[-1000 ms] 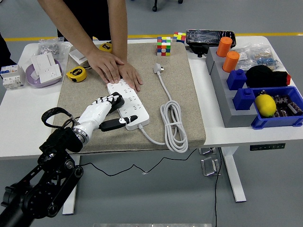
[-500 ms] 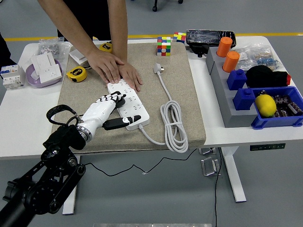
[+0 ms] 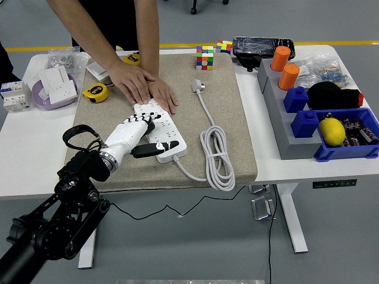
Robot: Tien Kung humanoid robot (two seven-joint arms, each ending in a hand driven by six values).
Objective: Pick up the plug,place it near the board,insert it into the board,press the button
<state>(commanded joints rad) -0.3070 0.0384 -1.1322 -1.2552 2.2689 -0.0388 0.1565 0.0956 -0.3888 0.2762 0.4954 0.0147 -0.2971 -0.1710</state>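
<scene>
A white power strip (image 3: pixel 161 131) lies on the beige mat (image 3: pixel 225 118), running from upper left to lower right. My left hand (image 3: pixel 144 134) lies over its middle, open. The black-tipped fingers (image 3: pixel 142 121) rest on a dark shape on the strip that may be the plug. The black thumb (image 3: pixel 155 148) stretches along the strip's near end. A person's two hands (image 3: pixel 148 87) press flat on the strip's far end. The strip's own white plug (image 3: pixel 197 86) and coiled cable (image 3: pixel 217 155) lie to the right. My right hand is out of view.
Two yellow tape measures (image 3: pixel 95 92) and a purple bowl of sockets (image 3: pixel 54 87) sit at the left. Rubik's cubes (image 3: pixel 205 58) stand at the mat's far edge. A grey rack with orange cups (image 3: pixel 284 68), blue blocks and a yellow lemon (image 3: pixel 332 131) fills the right.
My left hand has slid forward and slightly right along the strip, and the thumb tip has moved with it. The person's hands have stayed put.
</scene>
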